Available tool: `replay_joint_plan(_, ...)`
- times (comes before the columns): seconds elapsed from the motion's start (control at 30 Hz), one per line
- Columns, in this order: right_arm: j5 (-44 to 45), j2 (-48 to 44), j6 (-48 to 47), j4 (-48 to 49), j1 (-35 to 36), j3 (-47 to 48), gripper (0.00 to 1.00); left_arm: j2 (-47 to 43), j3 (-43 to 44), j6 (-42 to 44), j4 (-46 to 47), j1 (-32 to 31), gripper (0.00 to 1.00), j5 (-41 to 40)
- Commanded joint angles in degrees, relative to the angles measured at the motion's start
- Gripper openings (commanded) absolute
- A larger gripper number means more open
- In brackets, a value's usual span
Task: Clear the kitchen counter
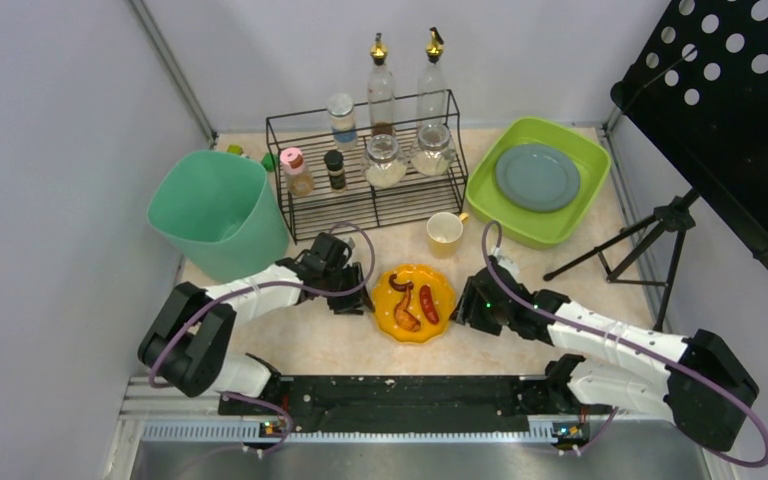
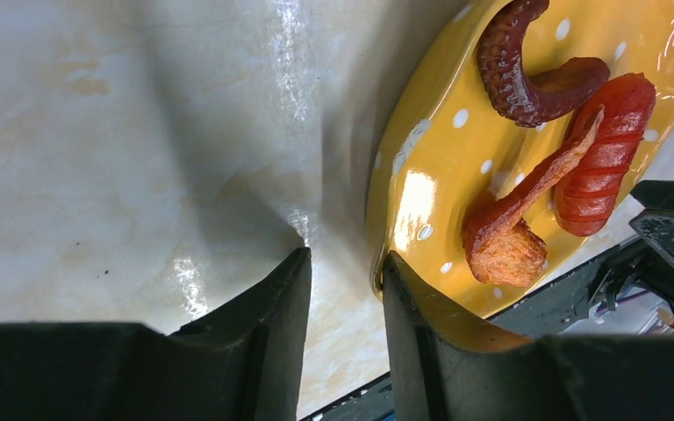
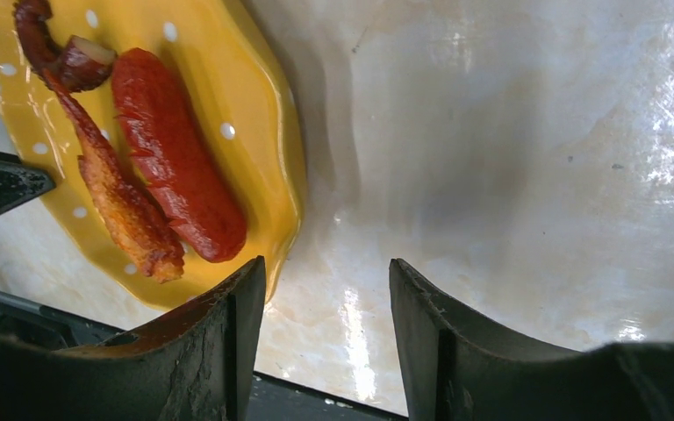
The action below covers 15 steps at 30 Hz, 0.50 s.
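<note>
Fingers [image 2: 268,342] of left gripper [image 2: 347,259] parted, straddling left rim of the yellow white-dotted scalloped ceramic plate [image 2: 439,167], not clamped. Right gripper [image 3: 326,263] likewise spread at the opposite rim, holding nothing. Plate sits mid beige marble-look kitchen counter [image 1: 330,345], between the grippers. Likely stiff, glossy, slippery, breakable. Red sausage [image 3: 175,158] and fried wing [image 3: 127,215] lie loose. Pinch rim both sides, keep level.

Plain pale grey walls [image 1: 50,150] close the left and back, meeting at a metal corner post [image 1: 172,70]. At the right, a black perforated panel [image 1: 730,110] overhangs a black tripod stand [image 1: 650,240]. The light is soft and even.
</note>
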Motion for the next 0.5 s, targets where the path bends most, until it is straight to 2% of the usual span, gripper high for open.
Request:
replay_joint_plan(0.0, -0.59, 0.47, 0.19, 3.03, -0.45, -0.89, 0.53, 2.11, 1.27, -0.05, 1.97, -0.21, 0.39, -0.94)
replay_joint_plan(0.4, -0.75, 1.41, 1.74, 6.04, -0.8, -3.21, 0.52, 2.29, -1.54, -0.95, 2.41, -0.21, 0.02, -2.54)
replay_joint_plan(0.47, -1.28, 1.68, 2.06, 7.22, -1.06, -3.91, 0.52, 2.37, -2.47, -1.18, 2.68, -0.19, 0.0, -2.97)
